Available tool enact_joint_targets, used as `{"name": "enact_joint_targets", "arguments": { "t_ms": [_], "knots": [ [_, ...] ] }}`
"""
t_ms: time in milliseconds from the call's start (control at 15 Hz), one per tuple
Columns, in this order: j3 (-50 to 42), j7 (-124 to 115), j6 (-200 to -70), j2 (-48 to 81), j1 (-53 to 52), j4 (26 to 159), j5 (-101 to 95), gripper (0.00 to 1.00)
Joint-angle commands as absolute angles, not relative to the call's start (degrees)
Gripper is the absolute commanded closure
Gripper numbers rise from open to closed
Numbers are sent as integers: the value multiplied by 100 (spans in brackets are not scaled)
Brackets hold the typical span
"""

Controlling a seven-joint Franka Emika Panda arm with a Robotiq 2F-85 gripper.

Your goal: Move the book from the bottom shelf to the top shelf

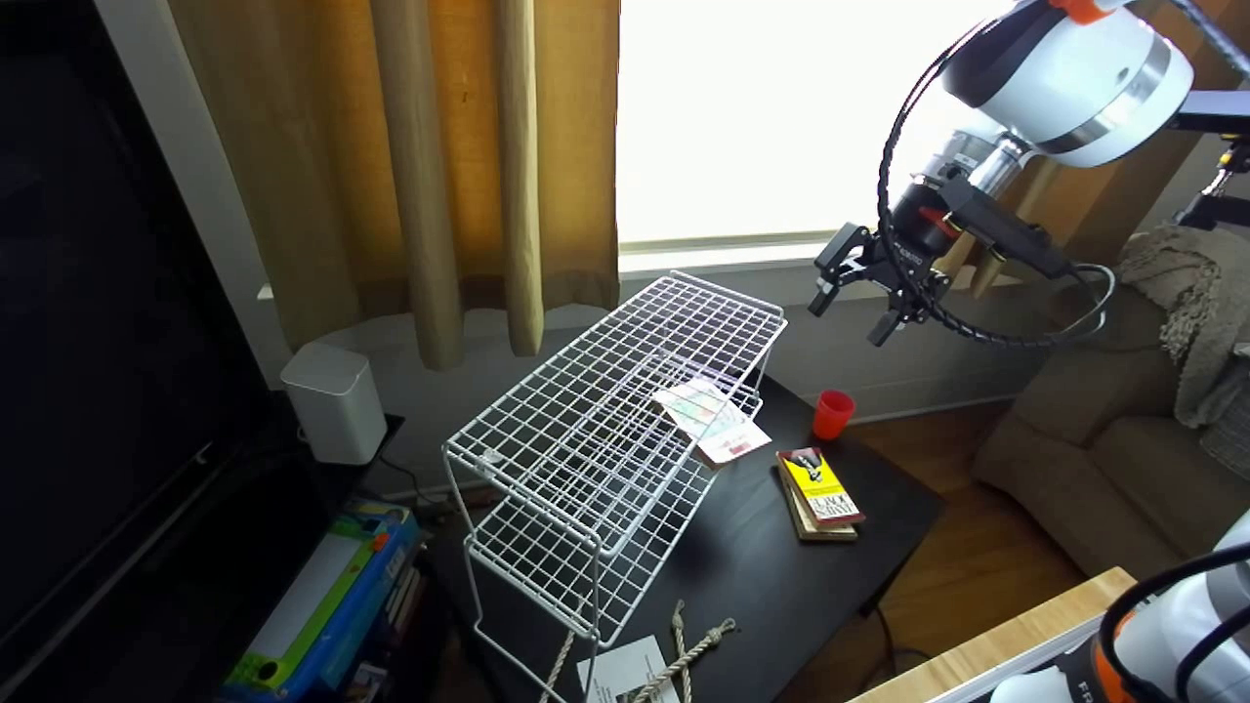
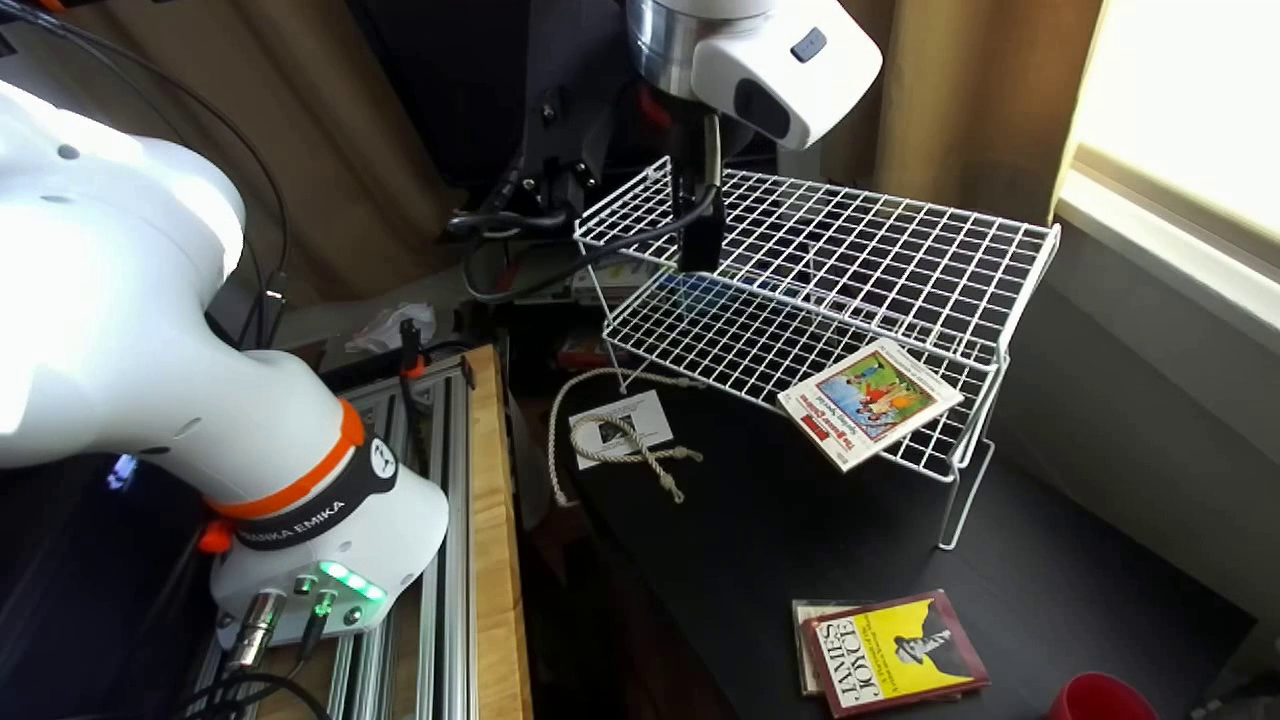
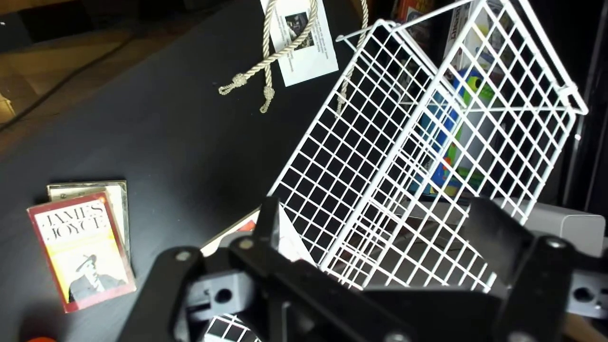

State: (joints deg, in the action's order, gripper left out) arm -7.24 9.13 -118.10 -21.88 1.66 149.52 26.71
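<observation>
The book (image 1: 718, 427), with a white-edged cover and a colourful picture, lies on the bottom shelf (image 1: 640, 561) of the white wire rack and juts out past its edge. In an exterior view its cover (image 2: 870, 400) shows fully. The top shelf (image 1: 605, 391), a white wire grid, lies above and also shows in an exterior view (image 2: 850, 250). My gripper (image 1: 852, 317) is open and empty, in the air above and apart from the rack and book. In the wrist view the jaws (image 3: 380, 209) stand wide apart; a finger hides much of the book (image 3: 290, 240).
Stacked books, a yellow-and-black one on top (image 1: 820, 488), lie on the black table (image 2: 720, 560) near a red cup (image 1: 833, 414). Rope (image 2: 640, 455) and a printed sheet (image 2: 650, 415) lie by the rack's other end. A window sill (image 1: 723, 256) runs behind.
</observation>
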Motion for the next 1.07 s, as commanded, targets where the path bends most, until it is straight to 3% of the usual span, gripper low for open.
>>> {"name": "enact_joint_targets", "arguments": {
  "t_ms": [0,600,1000],
  "knots": [
    [-722,909,-11799,-2188,169,14940,2666,0],
    [-1383,1574,-12222,178,843,14013,2871,0],
    [-1030,2981,-12840,1616,1232,13363,3580,0]
  ]
}}
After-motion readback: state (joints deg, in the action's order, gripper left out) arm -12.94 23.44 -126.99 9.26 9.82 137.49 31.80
